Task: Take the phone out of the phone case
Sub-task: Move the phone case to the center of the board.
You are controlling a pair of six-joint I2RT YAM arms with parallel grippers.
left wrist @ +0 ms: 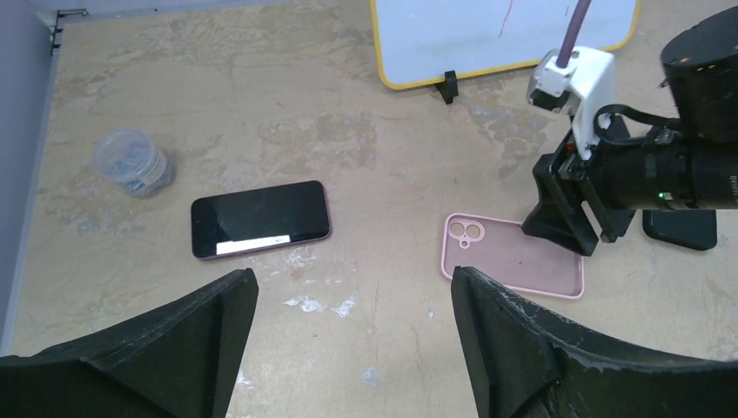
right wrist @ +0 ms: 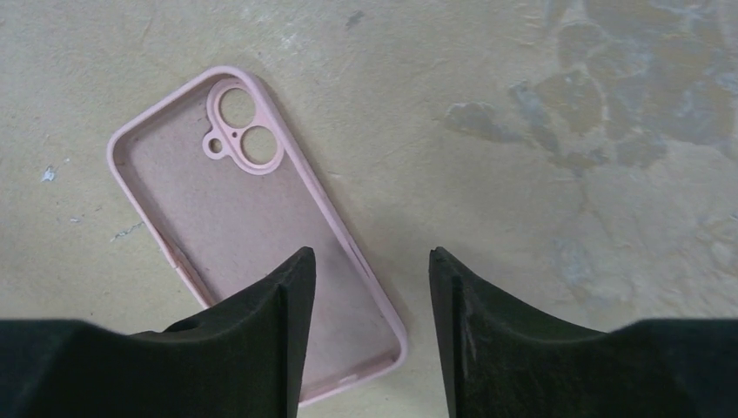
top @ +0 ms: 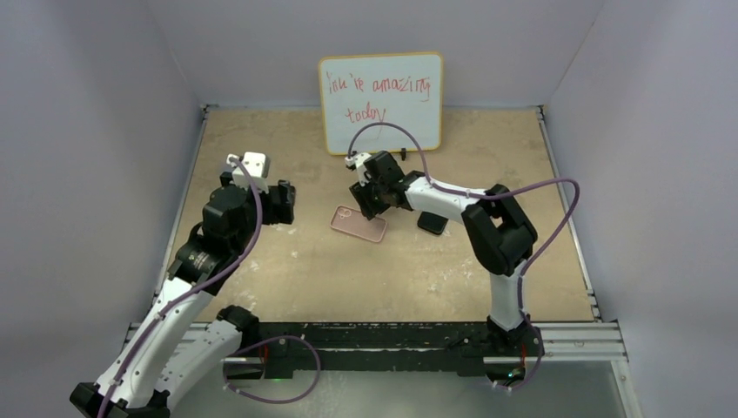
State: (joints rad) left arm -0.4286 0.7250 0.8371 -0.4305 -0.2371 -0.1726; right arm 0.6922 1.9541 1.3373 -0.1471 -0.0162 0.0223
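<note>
The phone (left wrist: 261,219) lies screen up on the table, dark with a pink edge, out of its case. The empty pink case (left wrist: 513,259) lies inside up to its right; it also shows in the top view (top: 358,224) and the right wrist view (right wrist: 252,235). My right gripper (right wrist: 370,254) is open and empty just above the case's end away from the camera holes, its jaws either side of one long edge (top: 372,207). My left gripper (left wrist: 352,274) is open and empty above bare table between phone and case (top: 285,202). In the top view my left arm hides the phone.
A whiteboard (top: 380,102) stands at the back. A flat black object (top: 432,222) lies right of the case. A small clear tub (left wrist: 130,161) sits left of the phone. Grey walls close in the table on three sides.
</note>
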